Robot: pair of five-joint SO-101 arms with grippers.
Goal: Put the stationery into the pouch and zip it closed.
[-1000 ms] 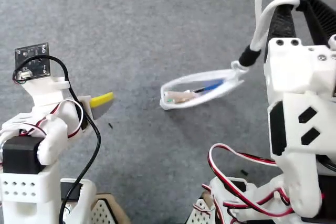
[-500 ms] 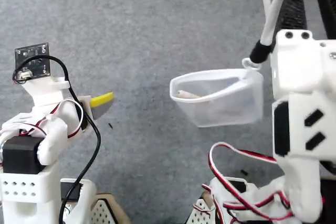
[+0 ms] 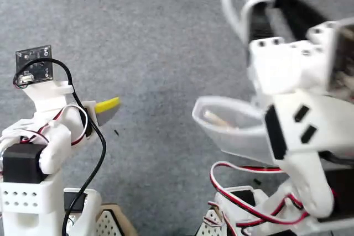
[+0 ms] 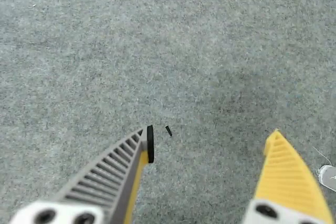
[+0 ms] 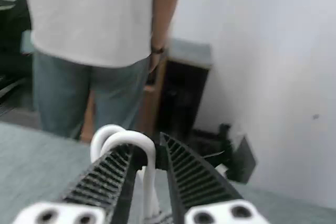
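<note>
1. Pouch (image 3: 238,136): translucent white, with its mouth held wide and unzipped. It is hung by its white loop (image 5: 113,135) over the right half of the surface (image 3: 166,37), toward the near edge. Whether its underside is rested on the surface cannot be told.

2. Stick-shaped item (image 3: 214,119): pale beige, laid inside the pouch against its far wall. Its kind cannot be told.

3. Right gripper (image 5: 147,142): raised high, with its black ribbed jaws clamped on the loop, which is arched up past the fingertips.

4. Left gripper (image 4: 212,132): parked low near the left edge of the surface, with nothing held. One grey and one yellow finger are spread wide apart.

5. Surface: covered in grey felt. A small black speck (image 4: 168,130) is seen on it just beside the tip of the left gripper's grey finger.
</note>
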